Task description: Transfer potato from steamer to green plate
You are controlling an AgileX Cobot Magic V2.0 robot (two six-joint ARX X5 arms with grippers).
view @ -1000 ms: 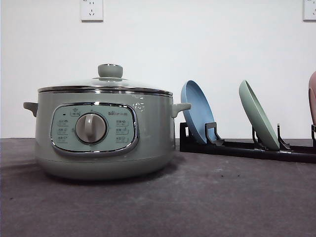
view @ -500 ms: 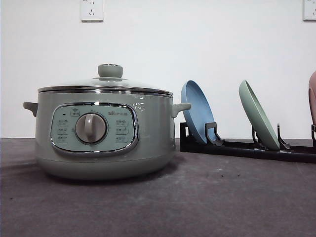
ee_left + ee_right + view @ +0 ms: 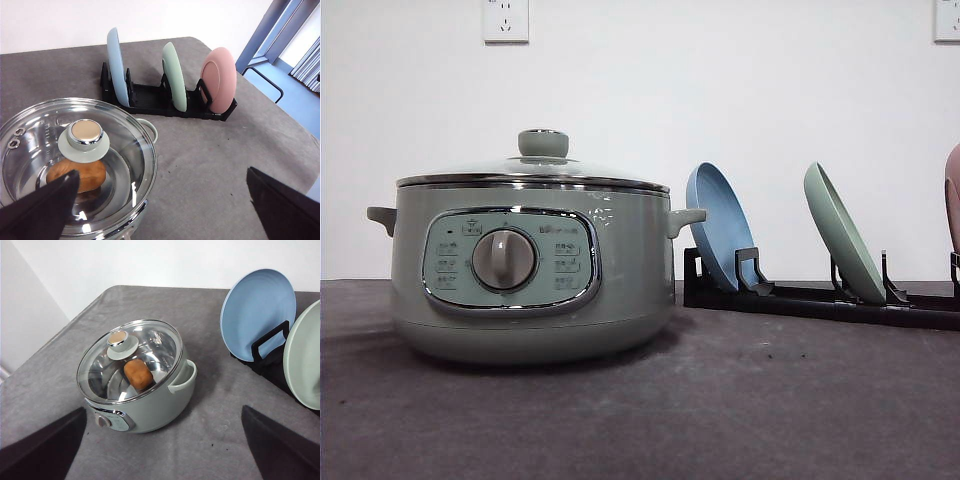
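White wall w/ two sockets, grey cloth-covered bench (image 3: 740, 400), nothing moving yet. Steamer (image 3: 525, 265) sits toward the left side of the bench, glass lid (image 3: 75, 160) on, knob (image 3: 84, 136) dead centre. Potato (image 3: 138, 374) is inside on the tray, seen thru the glass, so the lid's got to come off first, by my read. Left gripper (image 3: 160, 210) hangs above the steamer, fingers spread wide apart, holding nothing; knob is just ahead of its left finger, potato right under the knob, long axis lying across that view. Right gripper (image 3: 162, 450) is also wide apart and empty, further off, steamer well ahead of it, so left arm looks nearer for the lid. Rack (image 3: 165, 102) along the back right edge: 3 plates upright, blue plate (image 3: 116, 62), green plate (image 3: 174, 75), pink plate (image 3: 219, 80), green in the middle slot. Count: 1 potato, 1 steamer, 1 lid, 1 rack, 3 plates.
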